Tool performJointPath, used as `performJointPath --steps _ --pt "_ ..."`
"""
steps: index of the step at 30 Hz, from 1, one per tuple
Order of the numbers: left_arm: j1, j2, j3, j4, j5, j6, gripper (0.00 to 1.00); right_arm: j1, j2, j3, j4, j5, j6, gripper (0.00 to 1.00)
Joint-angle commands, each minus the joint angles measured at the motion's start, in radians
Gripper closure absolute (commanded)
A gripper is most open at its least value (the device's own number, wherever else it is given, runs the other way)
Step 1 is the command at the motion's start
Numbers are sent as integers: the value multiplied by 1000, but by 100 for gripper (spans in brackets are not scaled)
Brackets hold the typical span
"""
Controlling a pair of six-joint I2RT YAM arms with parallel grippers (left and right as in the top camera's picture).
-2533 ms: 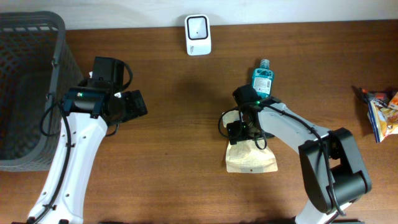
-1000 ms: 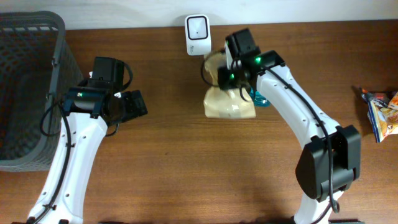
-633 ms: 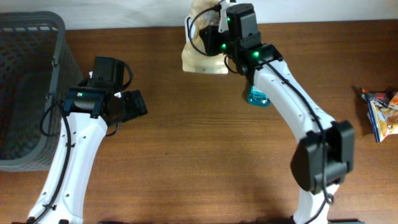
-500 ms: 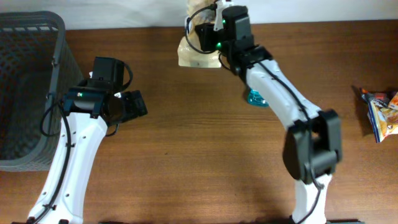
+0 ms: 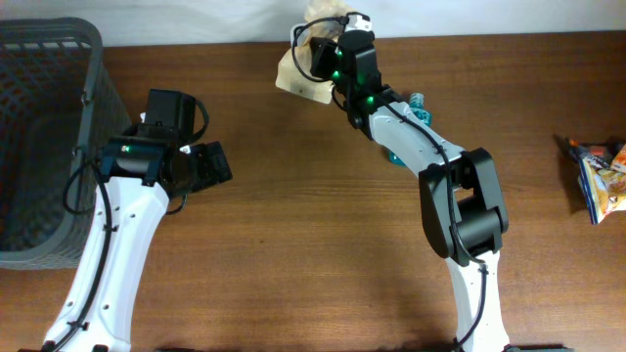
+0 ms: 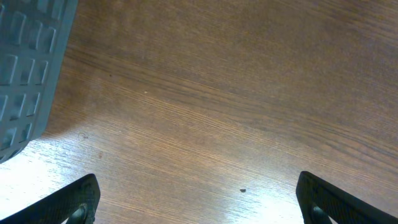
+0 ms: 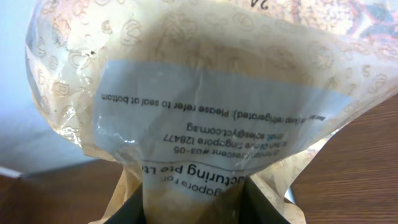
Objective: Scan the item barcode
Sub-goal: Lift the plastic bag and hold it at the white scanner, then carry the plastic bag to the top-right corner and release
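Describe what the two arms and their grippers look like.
Both arms have white tubular links and bulky black joint housings. The left arm and right arm each carry small green lights near the wrist and looped black cables. The left gripper and right gripper are matte black.

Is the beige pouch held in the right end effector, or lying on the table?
Held. Right wrist view shows the pouch pinched between the fingers of the right end effector, its printed label filling the frame.
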Motion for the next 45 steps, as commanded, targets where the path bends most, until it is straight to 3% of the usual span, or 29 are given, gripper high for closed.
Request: performJointPath --steps 1,4,18,25,32,38,45 --pt "5 -12 10 0 -11 -12 1 6 2 10 7 126 17 90" --pt "5 -12 10 0 -11 -12 1 6 2 10 6 141 -5 84" --pt "5 -12 10 0 -11 -12 1 0 8 35 -68 111 -32 85" --pt "5 -12 10 0 -11 -12 1 -101 -119 194 -370 77 -32 89" --pt "5 -12 10 1 -11 -12 1 -355 -227 381 -837 78 -32 90" --pt "5 -12 10 0 -11 -12 1 -681 -224 394 -1165 94 -32 91" --pt "5 -12 10 1 -11 -12 1 -956 -186 358 -1294 66 -43 89"
